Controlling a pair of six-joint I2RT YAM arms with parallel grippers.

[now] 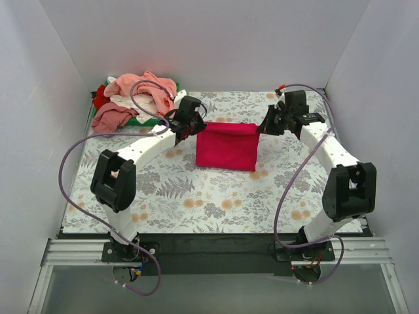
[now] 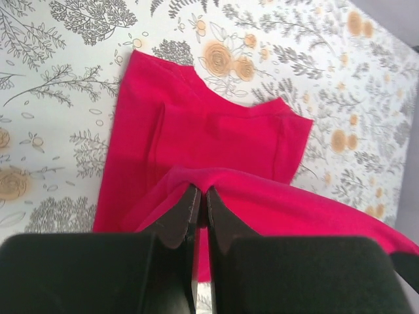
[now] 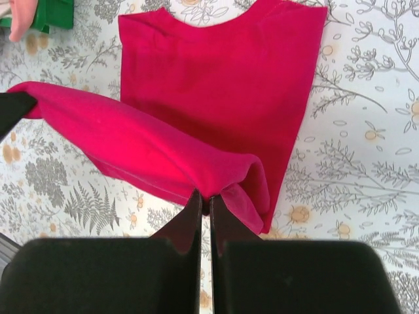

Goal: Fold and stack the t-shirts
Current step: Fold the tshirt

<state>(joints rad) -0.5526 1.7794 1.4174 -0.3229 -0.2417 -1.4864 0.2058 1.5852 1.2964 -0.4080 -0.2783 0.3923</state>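
T-shirt (image 1: 227, 149) in crimson is seen from overhead, laid mid-table on a flower-printed cover (image 1: 196, 196). Its far edge is raised between the left gripper (image 1: 196, 125) and the right gripper (image 1: 264, 125). Other shirts (image 1: 141, 95) are heaped far left.

From the left wrist, the jaws are seen pinched shut on a soft fold.

From the right wrist, the same tight pinch is shown at the other corner.

The knit is judged light, limp and best held at its corners.

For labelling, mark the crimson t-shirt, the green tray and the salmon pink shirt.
crimson t-shirt (image 1: 226, 152): top view, middle of its flat part.
green tray (image 3: 57, 12): right wrist view, its visible corner.
salmon pink shirt (image 1: 122, 85): top view, its left part.
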